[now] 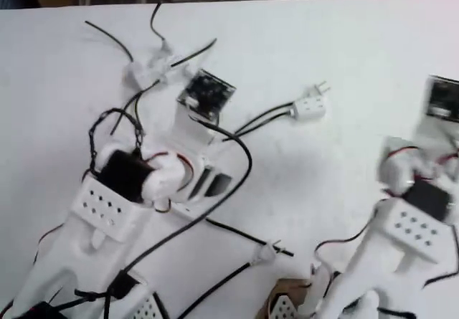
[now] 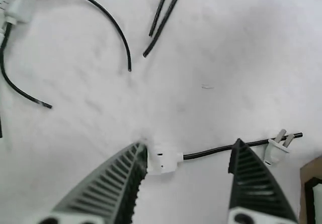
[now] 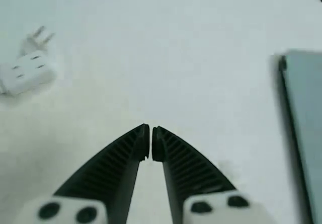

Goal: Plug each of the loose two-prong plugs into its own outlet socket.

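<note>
White cord end (image 2: 163, 162) inside parted left pincer (image 2: 190, 146), angled down | right pincer (image 3: 150, 133) together, angled down

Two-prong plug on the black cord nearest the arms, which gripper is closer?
Left. The left gripper is open astride that cord, just along from the two-prong plug; the right gripper is shut over bare table, well away.

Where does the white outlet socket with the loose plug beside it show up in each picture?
High view: white outlet socket right of centre, two black leads trailing from it.
Left wrist view: two black leads near the frame's edge, probably this socket's.
Right wrist view: socket near the frame's edge, away from the shut tool.
Shared landmark: the two-prong plug beside the socket.
</note>
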Controlling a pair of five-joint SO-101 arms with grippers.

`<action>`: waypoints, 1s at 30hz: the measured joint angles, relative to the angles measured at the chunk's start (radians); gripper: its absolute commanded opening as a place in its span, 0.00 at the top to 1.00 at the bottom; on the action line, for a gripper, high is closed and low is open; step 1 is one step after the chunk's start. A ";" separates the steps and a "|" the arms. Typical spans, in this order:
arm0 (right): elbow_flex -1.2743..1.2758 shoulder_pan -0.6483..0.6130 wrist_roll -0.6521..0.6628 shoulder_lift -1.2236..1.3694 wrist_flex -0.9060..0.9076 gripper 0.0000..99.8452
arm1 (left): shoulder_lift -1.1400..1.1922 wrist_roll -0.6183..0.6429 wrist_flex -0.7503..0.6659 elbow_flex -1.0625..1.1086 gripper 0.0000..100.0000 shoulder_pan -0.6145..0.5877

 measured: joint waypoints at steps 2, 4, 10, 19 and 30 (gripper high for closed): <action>-0.015 0.072 0.052 0.046 -0.008 0.97 | 0.015 0.008 0.000 0.015 0.73 0.026; -0.037 0.118 0.101 0.098 -0.015 0.97 | 0.055 0.011 0.000 0.017 0.73 0.052; -0.124 0.233 0.196 0.284 -0.015 0.97 | 0.245 0.000 0.069 -0.014 0.73 0.169; -0.347 0.361 0.278 0.637 -0.015 0.97 | 0.417 0.014 0.072 -0.031 0.73 0.397; -0.516 0.430 0.278 0.845 -0.015 0.97 | 0.580 0.046 -0.140 -0.018 0.73 0.523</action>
